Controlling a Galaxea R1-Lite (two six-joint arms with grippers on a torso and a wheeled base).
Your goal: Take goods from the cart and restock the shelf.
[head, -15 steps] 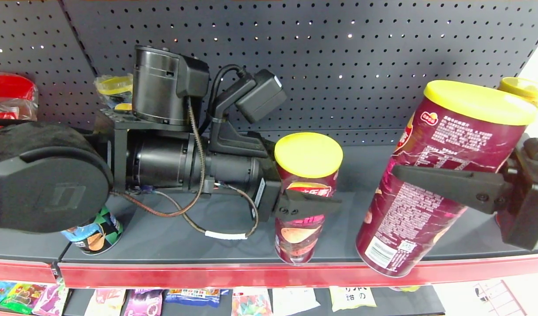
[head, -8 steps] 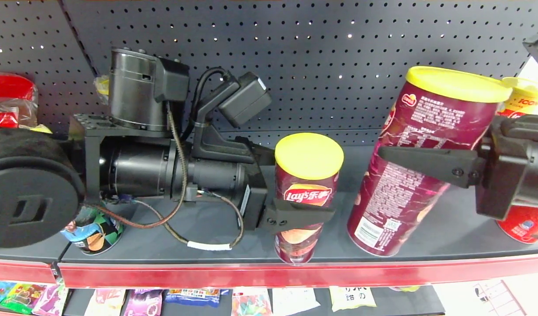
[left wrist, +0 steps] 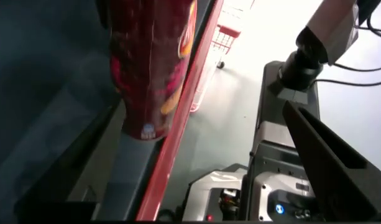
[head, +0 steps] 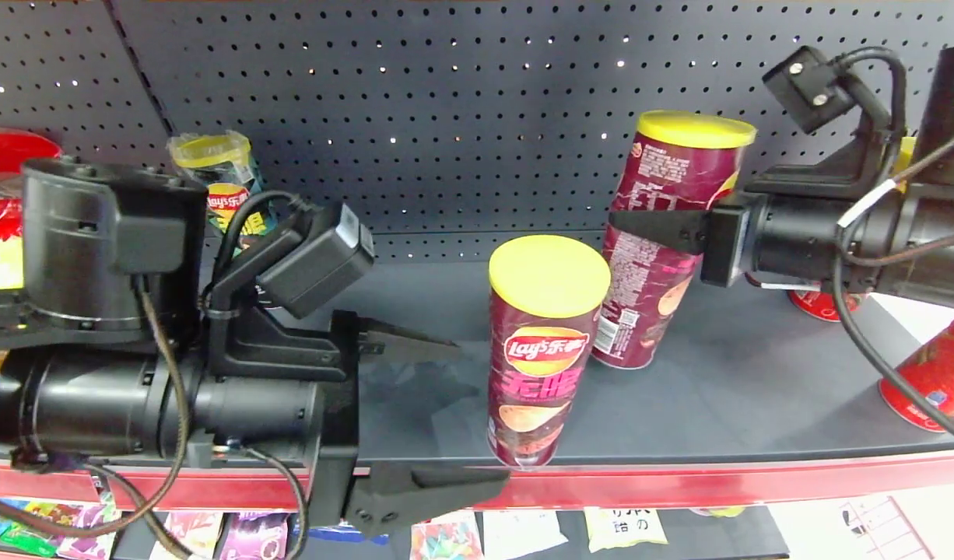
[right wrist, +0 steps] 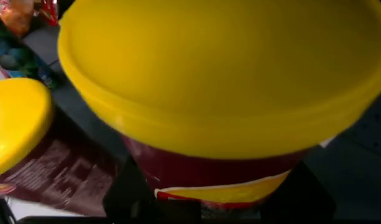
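A maroon chip can with a yellow lid (head: 547, 350) stands upright at the shelf's front edge (head: 679, 478). My left gripper (head: 481, 412) hangs open just left of it, touching nothing. In the left wrist view the same can (left wrist: 150, 68) stands by the red shelf edge (left wrist: 178, 124), beyond the spread fingers (left wrist: 327, 162). My right gripper (head: 648, 222) is shut on a second maroon can (head: 664, 233), behind and right of the first. It leans slightly, its base at or just above the shelf. The right wrist view shows its yellow lid (right wrist: 221, 68).
A green-labelled can (head: 224, 187) stands at the back left, with red packages (head: 2, 179) beyond it. Red cans (head: 928, 373) sit at the right end. The pegboard wall (head: 477, 117) closes the back. Snack bags (head: 446, 537) lie on the shelf below. A red cart (left wrist: 230, 37) stands on the floor.
My left gripper drew back from the front can to the left. My right arm carried the second can deeper into the shelf and brought it nearly upright.
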